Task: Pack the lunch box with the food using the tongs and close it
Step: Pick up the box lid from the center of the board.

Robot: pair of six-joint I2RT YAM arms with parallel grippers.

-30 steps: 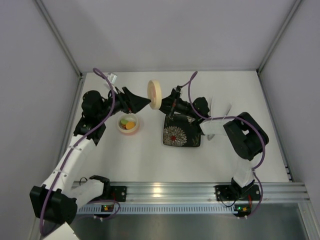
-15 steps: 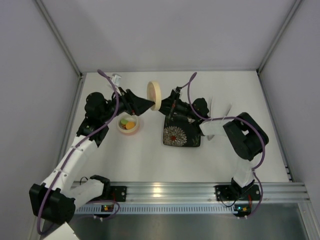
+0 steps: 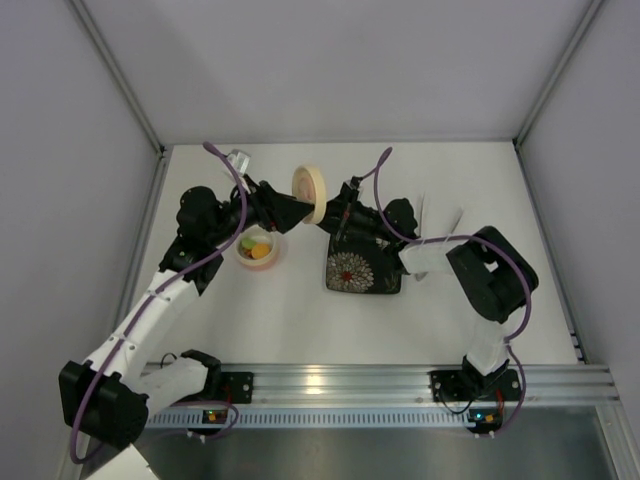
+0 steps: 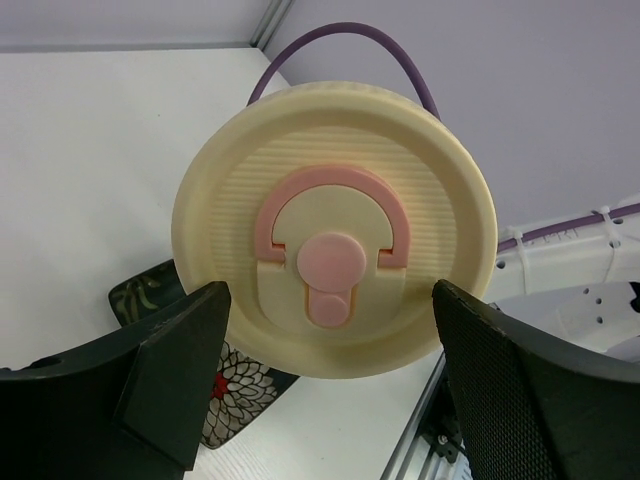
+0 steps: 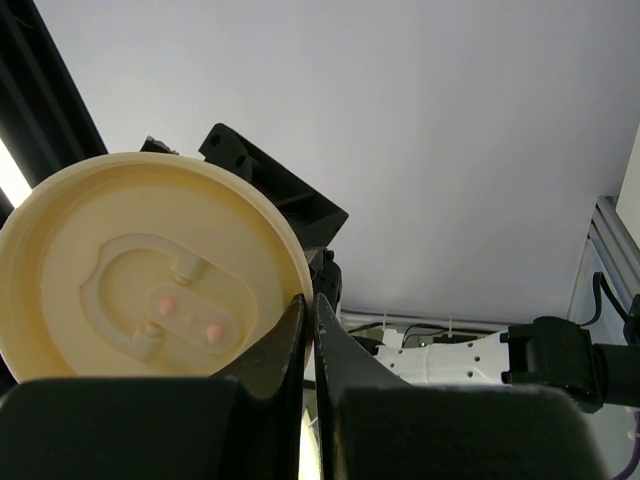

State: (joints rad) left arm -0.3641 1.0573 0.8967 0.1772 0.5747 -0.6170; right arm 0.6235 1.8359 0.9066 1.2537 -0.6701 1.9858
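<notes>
- The right gripper (image 5: pixel 310 308) has its jaws pressed together on the right rim of a cream round lid (image 5: pixel 150 275).
- The lid's ridged face shows an arch shape and two pink dots.
- A black robot part (image 5: pixel 275 190) sits behind the lid.

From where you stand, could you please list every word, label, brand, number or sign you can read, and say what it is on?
There are none: no view shows readable text.
The lid bears only a plain pink arch and disc, no lettering.
The plate bears only a flower pattern.
</notes>
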